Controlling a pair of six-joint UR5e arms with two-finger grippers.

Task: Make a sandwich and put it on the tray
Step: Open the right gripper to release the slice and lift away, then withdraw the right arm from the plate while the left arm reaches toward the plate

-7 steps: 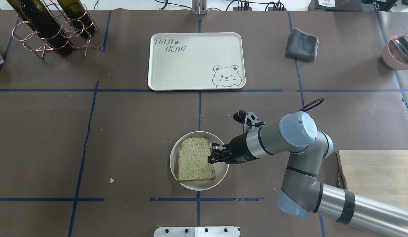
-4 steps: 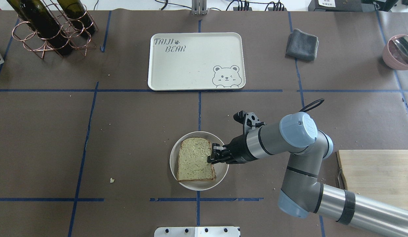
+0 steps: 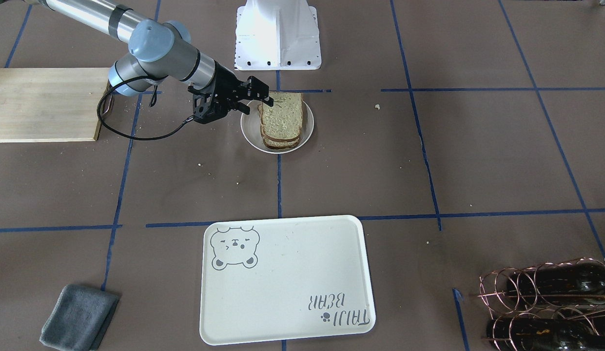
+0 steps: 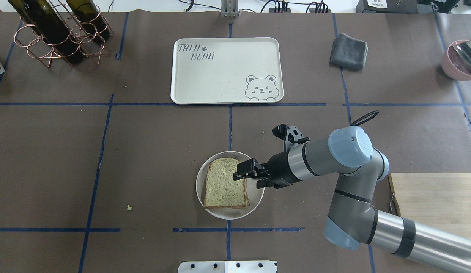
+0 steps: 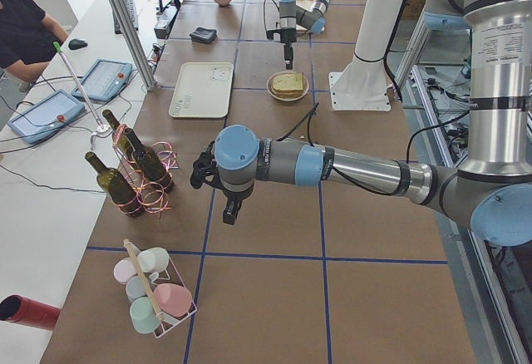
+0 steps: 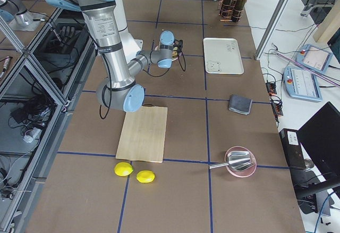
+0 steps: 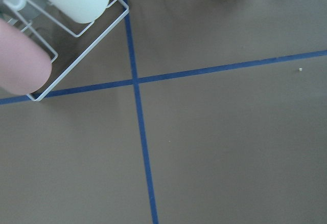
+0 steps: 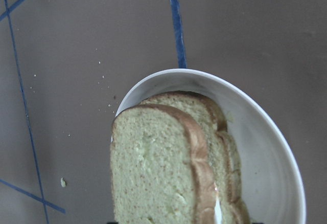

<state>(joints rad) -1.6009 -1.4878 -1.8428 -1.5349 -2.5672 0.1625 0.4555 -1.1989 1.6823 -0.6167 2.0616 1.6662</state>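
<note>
The sandwich (image 4: pixel 224 185) is two stacked bread slices on a small round white plate (image 4: pixel 254 203) at the near centre. A sliver of white egg (image 8: pixel 217 208) shows between the slices in the right wrist view. My right gripper (image 4: pixel 251 176) is open and empty, just above the sandwich's right edge (image 3: pixel 282 114). The cream bear tray (image 4: pixel 227 70) lies empty beyond the plate. My left gripper (image 5: pixel 229 210) shows only in the exterior left view, far off by the bottle rack. I cannot tell if it is open.
A wooden cutting board (image 4: pixel 436 201) lies at the right. A grey cloth (image 4: pixel 348 51) and a pink bowl (image 4: pixel 461 58) are at the far right. A copper rack of wine bottles (image 4: pixel 57 30) stands at the far left. A wire rack of cups (image 5: pixel 154 297) is near the left arm.
My right gripper has opened, come off the top slice's right edge and risen slightly. The sandwich stays on the plate.
</note>
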